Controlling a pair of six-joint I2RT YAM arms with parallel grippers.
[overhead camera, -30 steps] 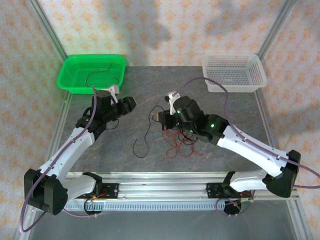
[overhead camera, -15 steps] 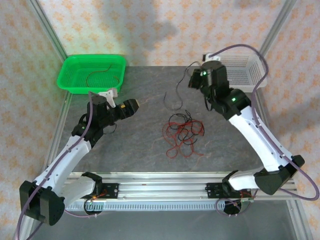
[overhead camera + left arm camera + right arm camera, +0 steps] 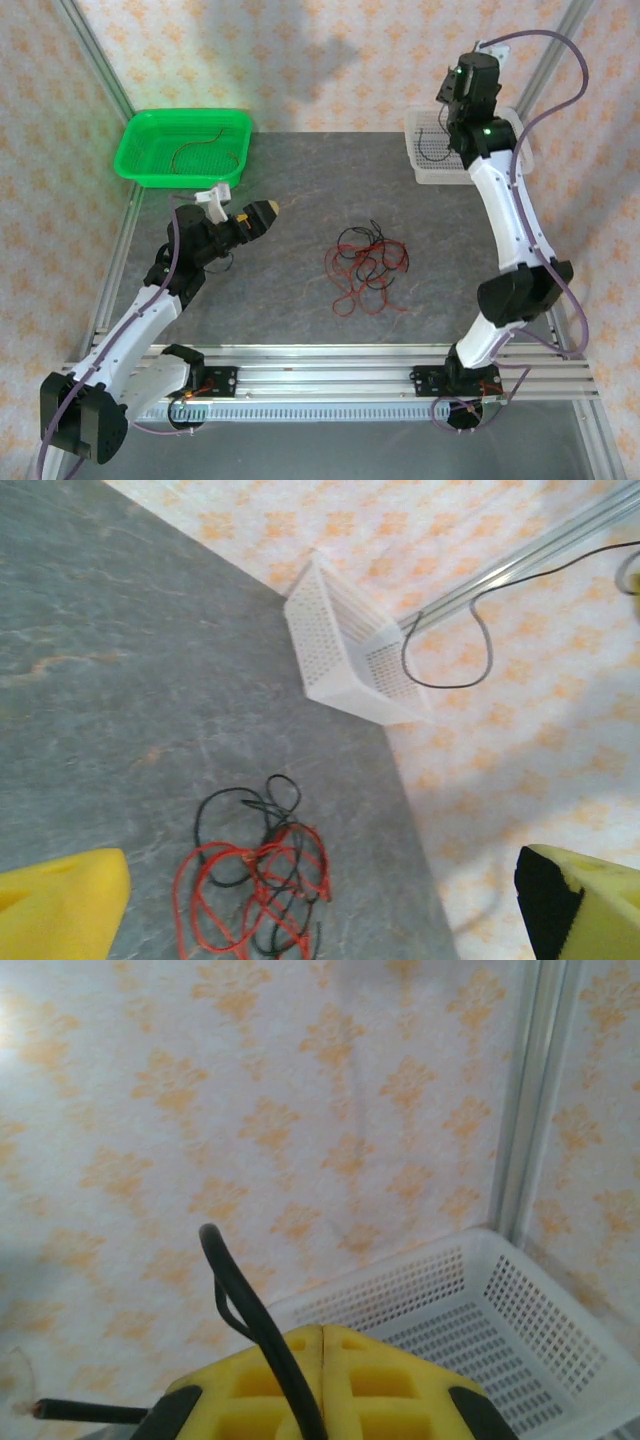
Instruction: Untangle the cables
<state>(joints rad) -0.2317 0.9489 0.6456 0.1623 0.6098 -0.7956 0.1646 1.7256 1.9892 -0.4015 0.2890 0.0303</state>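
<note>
**Sorting stage, top and wrist views.** The right gripper [image 3: 322, 1350], raised at the far right, has its yellow pads pressed together on a single black cable [image 3: 238, 1295]. The free length of that cable dangles toward the white basket [image 3: 520, 1310].

The left gripper [image 3: 265, 211] hovers left of centre, its fingers [image 3: 60, 905] spread wide with nothing between them. The rest of the cables [image 3: 366, 265], red and black strands interlaced, lie as a loose tangle in the middle of the table [image 3: 300, 300], well apart from both grippers. One reddish strand [image 3: 200, 150] lies in the green basket [image 3: 128, 160] at far left.

**Probable hazards:**
- The hanging loop sits close to the basket's near-left rim. A release here may drape the wire over the rim or drop it onto the table.
- The thin wire may cling to the foam pads when they part.
- A wide-open descent into the tangle may catch several strands at once, so that it drags the whole clump or tightens its knots.
</note>
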